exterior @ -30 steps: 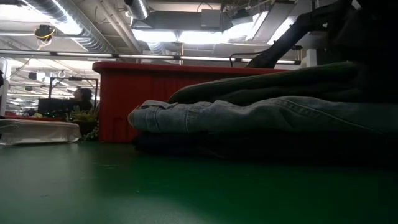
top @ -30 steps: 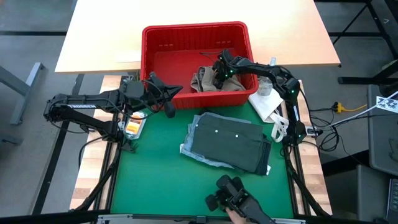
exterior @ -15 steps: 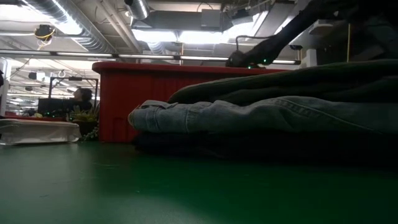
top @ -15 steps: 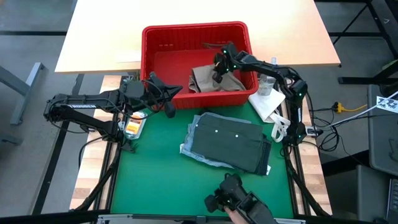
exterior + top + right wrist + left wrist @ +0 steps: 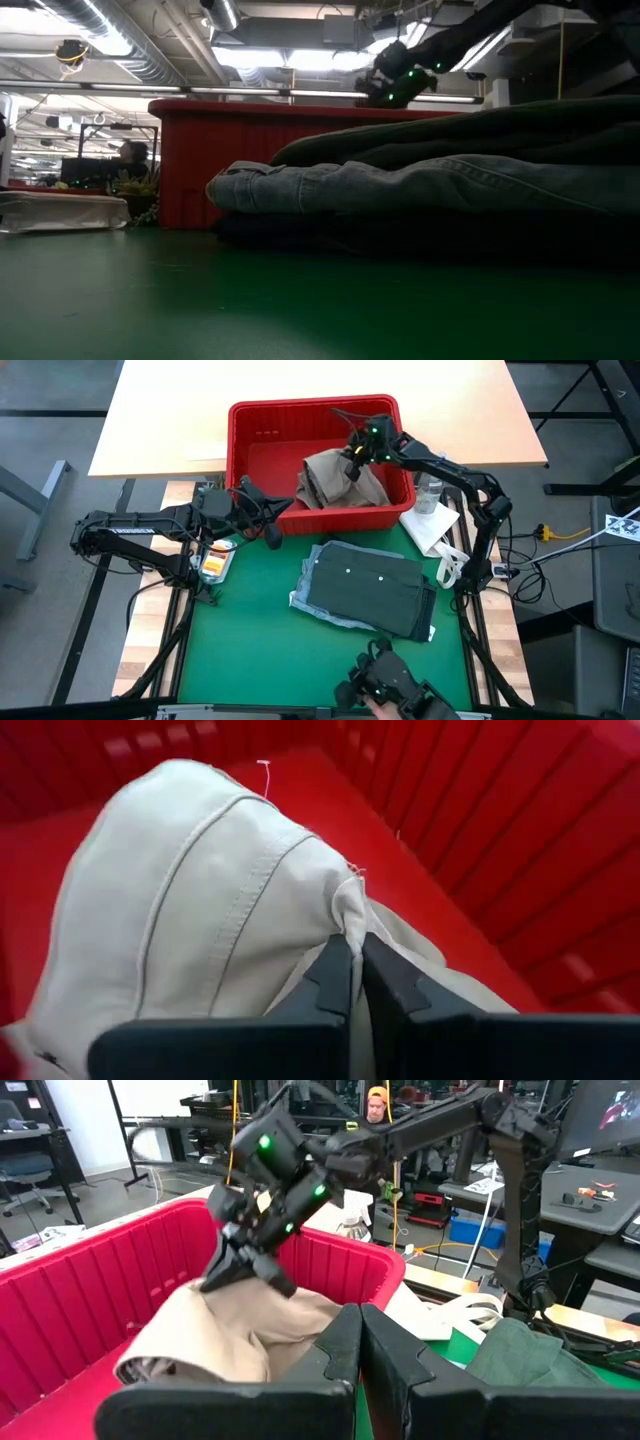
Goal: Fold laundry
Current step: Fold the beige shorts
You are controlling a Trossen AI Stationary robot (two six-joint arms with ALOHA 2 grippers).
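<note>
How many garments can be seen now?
4: a beige khaki piece in the red basket; dark olive green piece, light blue denim and navy jeans stacked on the mat.

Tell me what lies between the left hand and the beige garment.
In the high view, only the red basket's front wall separates the shut left hand from the beige garment, which the right hand grips.

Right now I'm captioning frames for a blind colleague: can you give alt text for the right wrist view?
The right hand is shut on a fold of the beige khaki piece, which bulges up in front of it. Around the garment are the ribbed walls of the red plastic basket.
</note>
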